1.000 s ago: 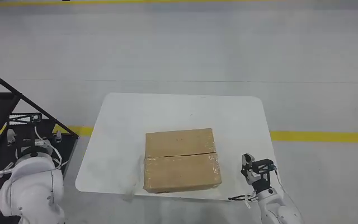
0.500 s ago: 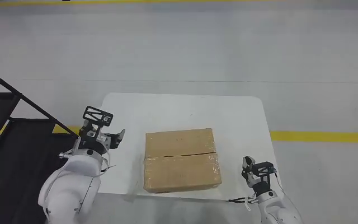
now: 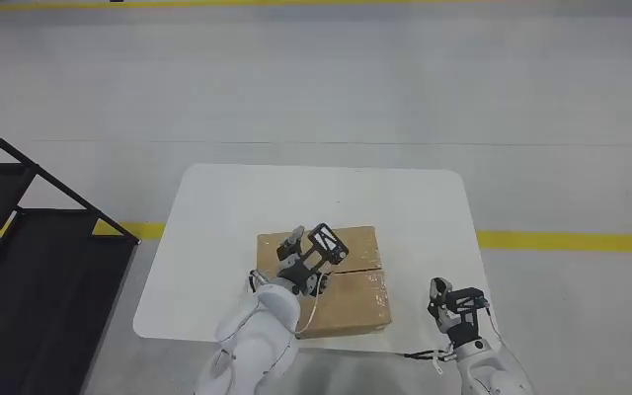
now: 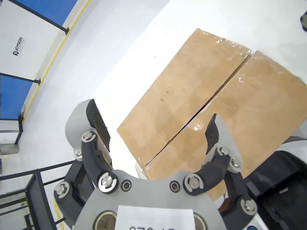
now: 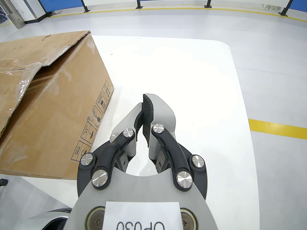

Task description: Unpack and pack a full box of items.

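Standing on the white table [image 3: 415, 212], the cardboard box [image 3: 341, 296] sits at the middle toward the near edge in the top view, with its top flaps folded down and the seam running left to right. The left pincer [image 3: 309, 247] is positioned over the box top, above the seam; the right pincer [image 3: 454, 296] is located over the table's near right corner, apart from the box. In the left wrist view, the left pincer [image 4: 156, 128] has its fingers [image 4: 98, 123] spread wide, framing the seam at one end of the box [image 4: 203, 92]; contact with the cardboard cannot be determined. In the right wrist view, the right pincer [image 5: 145, 118] has its pads pressed together, empty, above bare table [image 5: 191, 72], just beside the box [image 5: 48, 101], whose taped flap is creased and slightly lifted.
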